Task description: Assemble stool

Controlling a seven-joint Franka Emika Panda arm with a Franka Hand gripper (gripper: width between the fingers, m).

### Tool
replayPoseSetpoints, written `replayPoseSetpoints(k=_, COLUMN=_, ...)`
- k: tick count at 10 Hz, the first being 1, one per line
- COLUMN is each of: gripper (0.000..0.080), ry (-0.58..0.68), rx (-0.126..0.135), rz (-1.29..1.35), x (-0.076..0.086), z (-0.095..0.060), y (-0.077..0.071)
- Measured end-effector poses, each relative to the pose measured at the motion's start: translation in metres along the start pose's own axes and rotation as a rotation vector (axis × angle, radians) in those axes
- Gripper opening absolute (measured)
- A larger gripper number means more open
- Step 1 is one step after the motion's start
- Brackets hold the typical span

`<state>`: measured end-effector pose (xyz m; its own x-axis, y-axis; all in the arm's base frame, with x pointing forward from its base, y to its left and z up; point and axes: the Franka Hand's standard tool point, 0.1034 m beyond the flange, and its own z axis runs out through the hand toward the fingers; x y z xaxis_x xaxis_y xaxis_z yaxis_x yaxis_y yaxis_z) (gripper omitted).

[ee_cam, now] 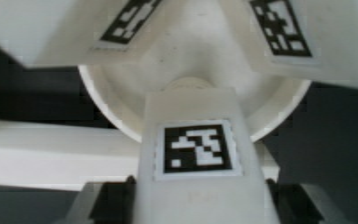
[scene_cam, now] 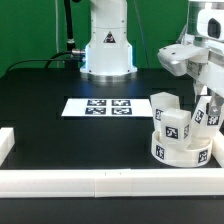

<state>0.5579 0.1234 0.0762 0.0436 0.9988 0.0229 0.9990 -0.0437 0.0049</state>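
Exterior view, lower right: jaws (scene_cam: pixel 207 112) pinching a block leg (scene_cam: pixel 206 113) upright on the round seat (scene_cam: pixel 180 150), two legs (scene_cam: pixel 164 105) alongside

We can see the gripper's fingertips (scene_cam: pixel 206 108) (at the bottom of the wrist view); the wrist view crops the blurred seat (ee_cam: pixel 114 100).

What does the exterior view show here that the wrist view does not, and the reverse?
Only the exterior view shows the marker board and the arm's base. Only the wrist view shows, close up, the tag on the leg nearest the camera. Both show the round seat with legs standing on it.
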Motion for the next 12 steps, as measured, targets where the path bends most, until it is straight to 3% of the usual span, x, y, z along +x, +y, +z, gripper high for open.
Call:
replayPoseSetpoints(k=1, gripper=0.0338, ry=0.012, rx=0.016, rz=0.174, x=0.0001, z=0.0013, y=-0.0052)
replayPoseSetpoints(k=4, gripper=0.0338, ry=0.042, rx=0.024, rz=0.515, x=0.0013, z=0.002, y=-0.0058)
replayPoseSetpoints(k=5, gripper=0.0338, ry=0.062, rx=0.007, rz=0.573, x=0.0018, z=0.0022, y=-0.0041)
replayPoseSetpoints(k=12, gripper=0.0338, ry=0.089, rx=0.015, rz=1.138, x=-0.0018, z=0.0012, y=-0.0103)
